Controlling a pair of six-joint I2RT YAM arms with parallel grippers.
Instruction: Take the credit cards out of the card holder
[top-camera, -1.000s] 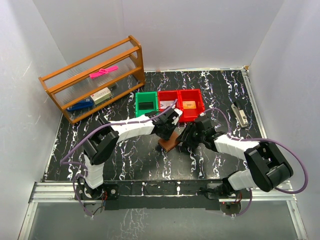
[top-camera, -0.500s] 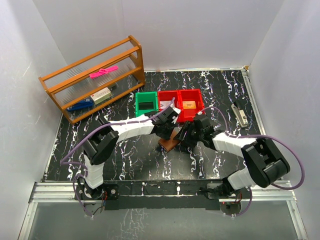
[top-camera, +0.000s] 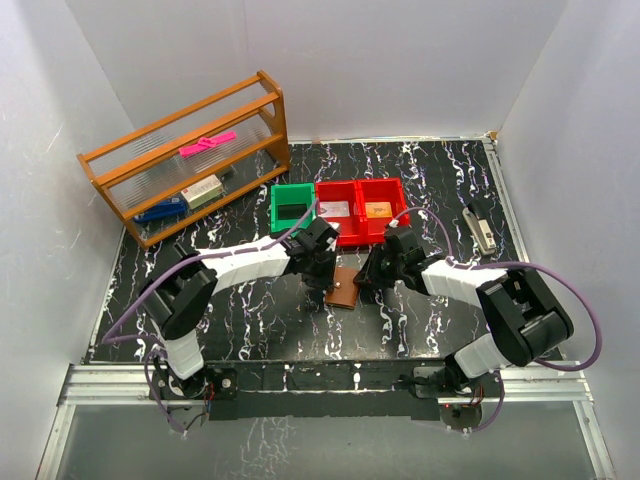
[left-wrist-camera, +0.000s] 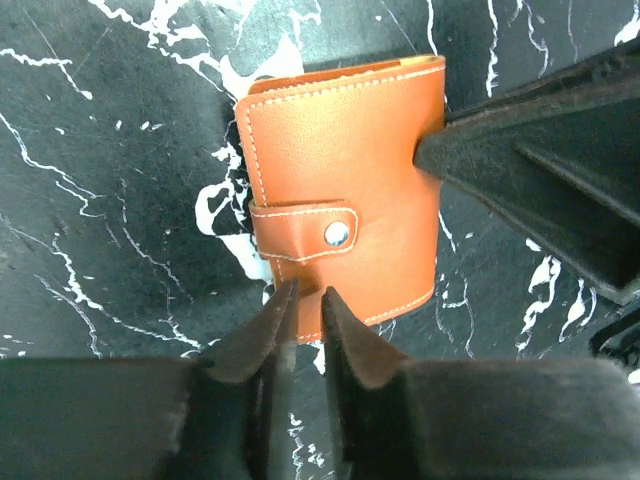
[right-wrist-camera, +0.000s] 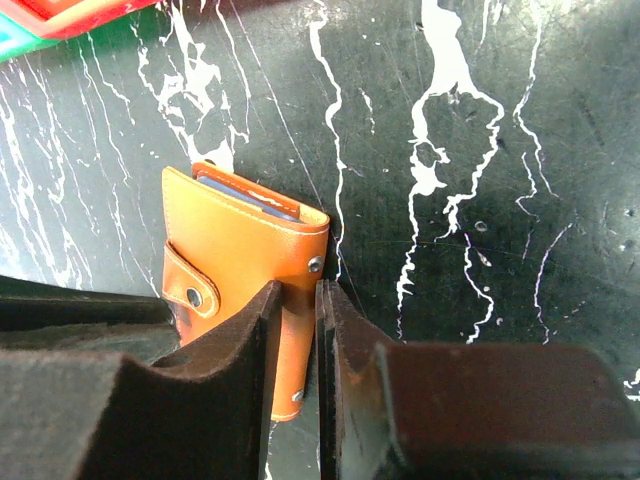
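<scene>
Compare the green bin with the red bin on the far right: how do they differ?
The green bin is green, the red bin red. The red bin holds an orange card; the green bin holds a dark rectangle. The green bin ends the row on the left, the red bin on the right. Both are small open-topped bins behind the card holder.

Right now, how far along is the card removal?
Done: nothing visible; the card holder lies closed on the table, strap snapped, credit cards peeking from its open end. In hand: left gripper, shut, and right gripper sit at its edges. Left: unsnap, open, pull cards.
</scene>
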